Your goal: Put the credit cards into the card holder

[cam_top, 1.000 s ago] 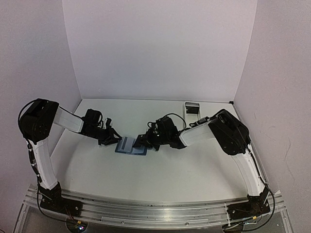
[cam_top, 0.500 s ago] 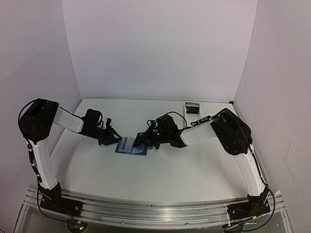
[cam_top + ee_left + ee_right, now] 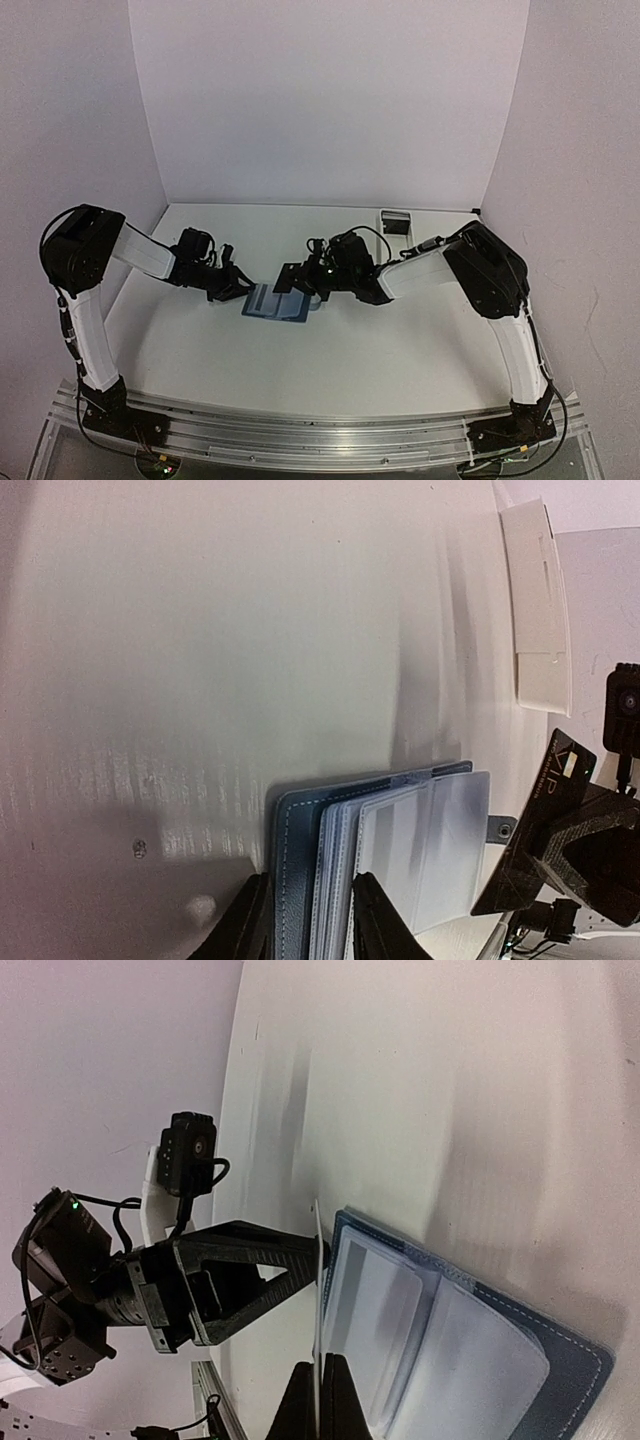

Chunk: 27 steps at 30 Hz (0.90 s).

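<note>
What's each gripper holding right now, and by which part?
Left gripper clamps the card holder by the edge of its open cover. Right gripper pinches a dark credit card by one end.

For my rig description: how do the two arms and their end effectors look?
The left arm and right arm have white links, bulky black joints and loose black cables. The left end effector and right end effector are black, with triangular open-frame fingers.

Card holder [image 3: 277,305] on table [image 3: 350,350] between left claw [image 3: 242,290] and right claw [image 3: 292,282]
</note>
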{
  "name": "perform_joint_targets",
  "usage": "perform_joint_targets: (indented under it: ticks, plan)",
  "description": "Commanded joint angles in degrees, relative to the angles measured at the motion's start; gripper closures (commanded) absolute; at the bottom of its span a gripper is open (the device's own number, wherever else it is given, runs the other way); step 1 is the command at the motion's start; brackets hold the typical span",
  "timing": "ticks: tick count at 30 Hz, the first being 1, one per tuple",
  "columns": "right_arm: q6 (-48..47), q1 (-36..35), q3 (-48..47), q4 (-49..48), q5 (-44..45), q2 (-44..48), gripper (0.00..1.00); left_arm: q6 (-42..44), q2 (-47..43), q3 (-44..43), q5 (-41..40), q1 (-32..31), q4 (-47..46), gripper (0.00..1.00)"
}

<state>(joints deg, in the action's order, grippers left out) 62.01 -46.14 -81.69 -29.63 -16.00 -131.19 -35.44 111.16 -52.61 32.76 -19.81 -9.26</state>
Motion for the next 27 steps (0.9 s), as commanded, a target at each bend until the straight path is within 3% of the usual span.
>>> perform_joint_targets:
  ticks: [1, 15, 27]
  plan:
    - [1.5, -0.68, -1.71, -2.55, 1.19, -2.38, 1.0, -1.45, 5.91, 4.82, -6.63, -0.62, 10.82, 0.71]
    - [1.44, -0.74, 2.56, -0.22, 5.17, 1.08, 1.0, -1.56, 5.49, 5.17, -7.44, -0.03, 10.91, 0.72]
    - [1.79, -0.76, -0.48, -0.06, 3.87, -1.74, 1.0, -1.43, 5.35, 5.02, -7.75, -0.05, 11.1, 0.72]
